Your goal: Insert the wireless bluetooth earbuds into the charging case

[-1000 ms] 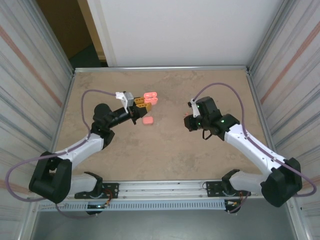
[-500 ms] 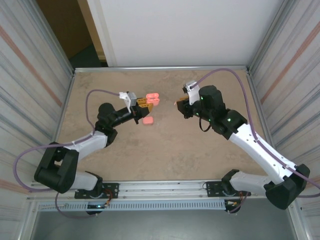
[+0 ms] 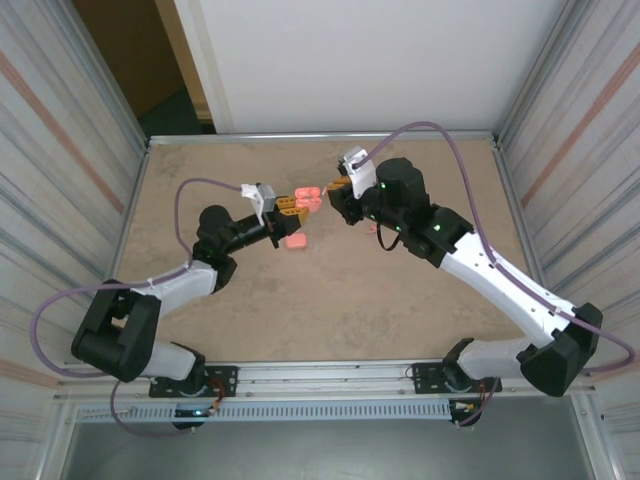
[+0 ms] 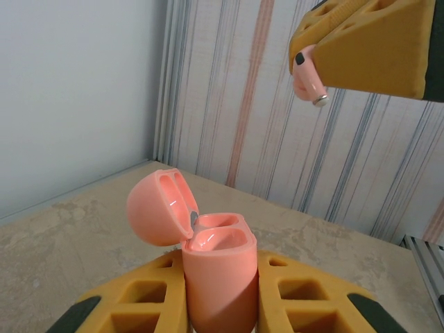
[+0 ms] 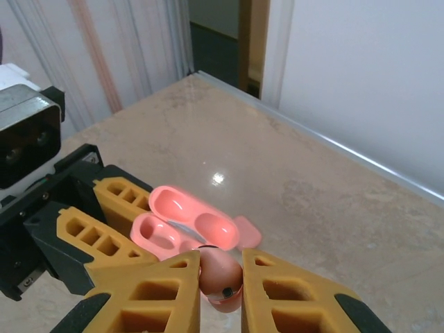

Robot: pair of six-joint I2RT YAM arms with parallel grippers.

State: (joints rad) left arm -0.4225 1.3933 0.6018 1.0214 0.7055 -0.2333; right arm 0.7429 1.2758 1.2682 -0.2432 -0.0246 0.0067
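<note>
Beige stone-look table, striped walls left and right, white panel at the far side.

Left fingers are clamped on the lower body of the charging case. It is held upright and lifted off the table at far centre. Its lid is flipped open and back, so both sockets face up. Likely reason: one arm acts as a fixture, steadying the case and presenting the openings.

Right fingers are pinched on one earbud, gripped at the bulb end. In the left wrist view its stem tip points down out of the fingers, the orientation it needs to drop into a socket. The earbud hangs above and to the right of the case, apart from it and not yet in. In the right wrist view the open case sits just beyond the earbud, both sockets looking empty.

From above, the two sets of fingers are close but still apart, the right ones just short of the case. A separate small pink item lies on the table just near of them, untouched.

Judgement: approach and align stage. Next comes lining up over one socket and lowering. Risks are a tilted stem catching the rim, or the push shifting the case in its grip.
</note>
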